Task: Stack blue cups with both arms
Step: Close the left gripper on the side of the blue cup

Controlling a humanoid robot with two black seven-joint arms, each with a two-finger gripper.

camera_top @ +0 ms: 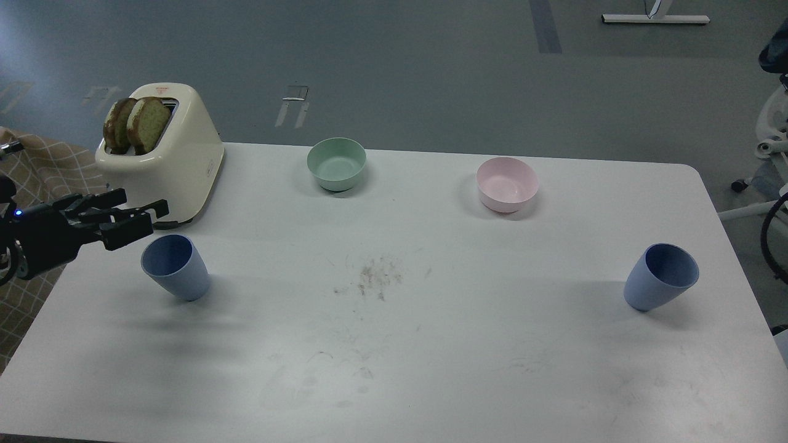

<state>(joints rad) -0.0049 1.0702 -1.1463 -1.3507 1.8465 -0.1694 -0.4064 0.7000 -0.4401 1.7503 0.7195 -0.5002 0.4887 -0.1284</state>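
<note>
Two blue cups stand upright on the white table (394, 344). The left blue cup (175, 267) is near the table's left edge. The right blue cup (661, 277) is near the right edge. My left arm comes in low from the left. My left gripper (155, 218) hovers just above and to the left of the left cup's rim, with its fingers apart and empty. It does not touch the cup. My right gripper is out of view.
A cream toaster (163, 157) with two bread slices stands at the back left, just behind my left gripper. A green bowl (337, 163) and a pink bowl (507, 184) sit at the back. Scuff marks show mid-table. A black cable (769, 231) loops at the right edge.
</note>
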